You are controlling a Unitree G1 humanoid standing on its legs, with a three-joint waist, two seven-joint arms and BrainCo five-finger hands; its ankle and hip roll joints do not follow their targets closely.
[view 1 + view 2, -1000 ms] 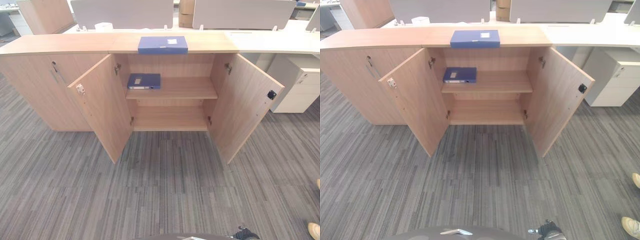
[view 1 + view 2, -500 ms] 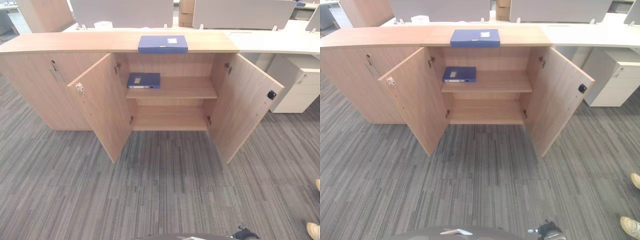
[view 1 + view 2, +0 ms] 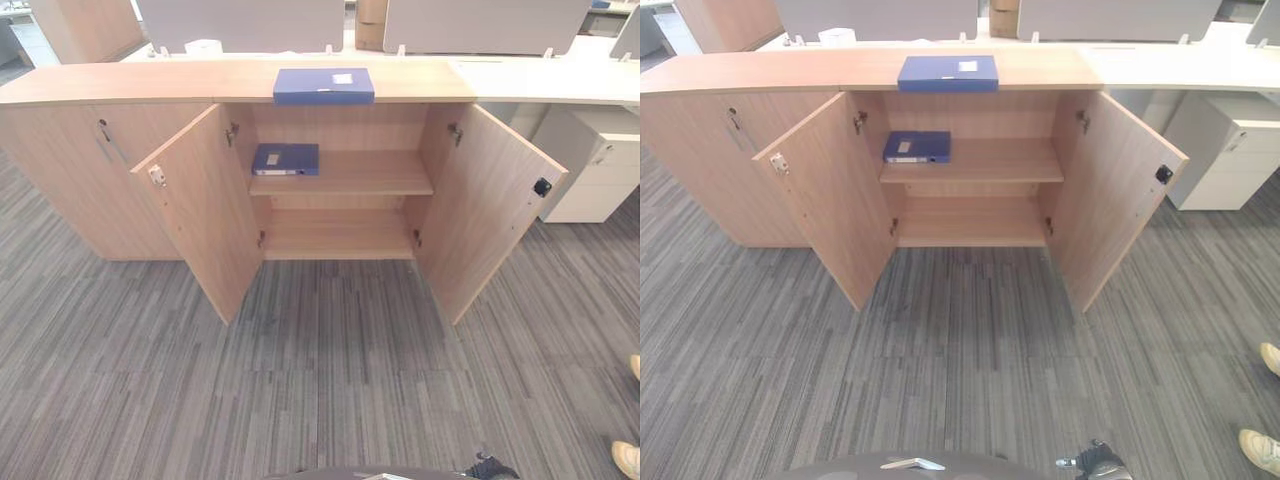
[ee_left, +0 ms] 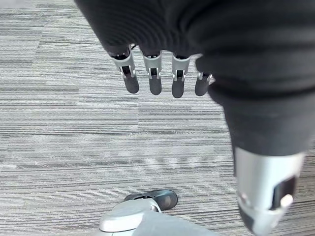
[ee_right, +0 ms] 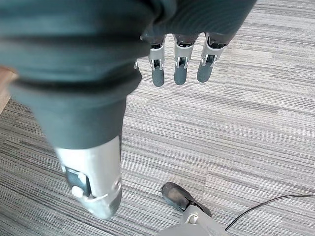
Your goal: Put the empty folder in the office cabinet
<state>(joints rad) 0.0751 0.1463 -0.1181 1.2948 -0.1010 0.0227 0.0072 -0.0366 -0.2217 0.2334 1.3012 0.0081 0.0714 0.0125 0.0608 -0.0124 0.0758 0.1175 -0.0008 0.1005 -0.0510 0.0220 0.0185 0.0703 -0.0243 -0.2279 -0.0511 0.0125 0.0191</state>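
A blue folder (image 3: 323, 86) lies flat on top of the wooden office cabinet (image 3: 60, 85). Both cabinet doors stand open: the left door (image 3: 200, 215) and the right door (image 3: 495, 205). A second blue folder (image 3: 285, 159) lies on the upper shelf (image 3: 370, 175) at its left end. The lower shelf (image 3: 340, 235) is bare. My left hand (image 4: 155, 73) hangs over the grey carpet with its fingers straight, holding nothing. My right hand (image 5: 179, 61) hangs the same way, fingers straight and empty. Both hands are far from the cabinet.
Grey striped carpet (image 3: 320, 380) stretches between me and the cabinet. A white drawer unit (image 3: 600, 170) stands to the right of the cabinet. Grey desk screens (image 3: 240, 25) rise behind it. A person's shoes (image 3: 1265, 450) show at the lower right.
The whole picture has shifted slightly, so the camera moved a little. The folders, doors and hands have not changed.
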